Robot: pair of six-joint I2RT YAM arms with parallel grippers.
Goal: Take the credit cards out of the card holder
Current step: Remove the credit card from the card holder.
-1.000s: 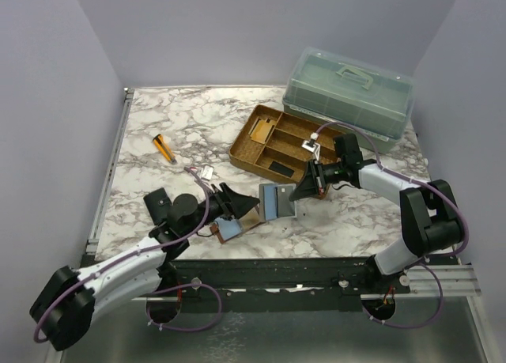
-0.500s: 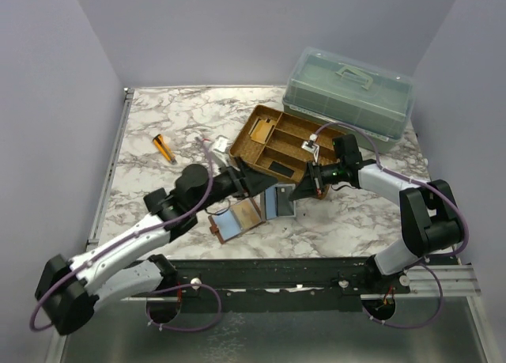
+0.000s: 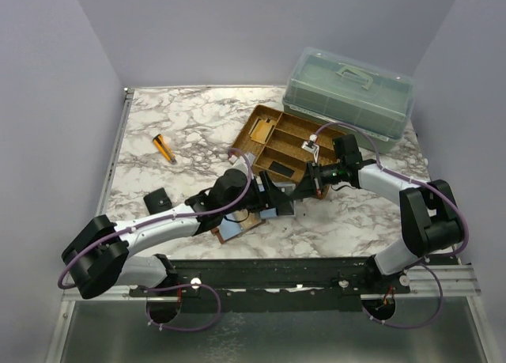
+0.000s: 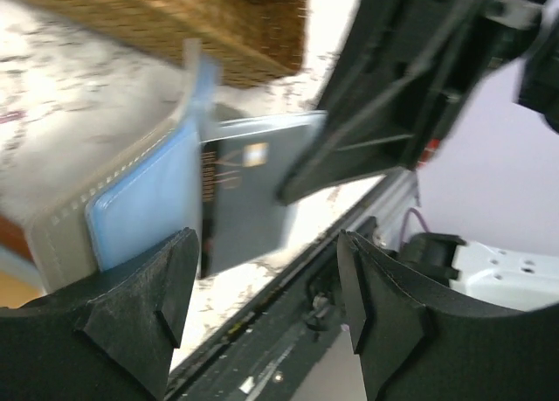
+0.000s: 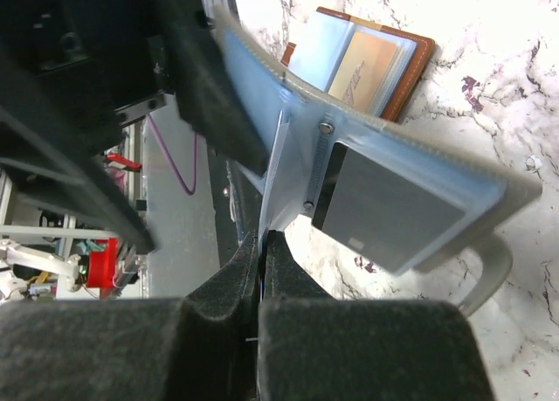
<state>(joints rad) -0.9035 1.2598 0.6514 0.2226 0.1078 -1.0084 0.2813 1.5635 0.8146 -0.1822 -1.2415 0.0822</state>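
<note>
The card holder (image 5: 371, 58) lies open on the marble table (image 3: 158, 118) near the front edge, its blue and tan panels facing up. It sits under the left arm's wrist, behind the left gripper (image 4: 265, 252) rather than between its fingers. That gripper's jaws stand wide apart and hold nothing. Between them hangs the blue-grey folder (image 4: 144, 200), with a grey card (image 4: 249, 204) inside its clear sleeve. The blur makes it hard to say whether either finger touches it. The right gripper (image 5: 262, 244) is pinched tight on a thin clear leaf of that folder, holding it tilted above the table, with the card holder lying just beyond.
</note>
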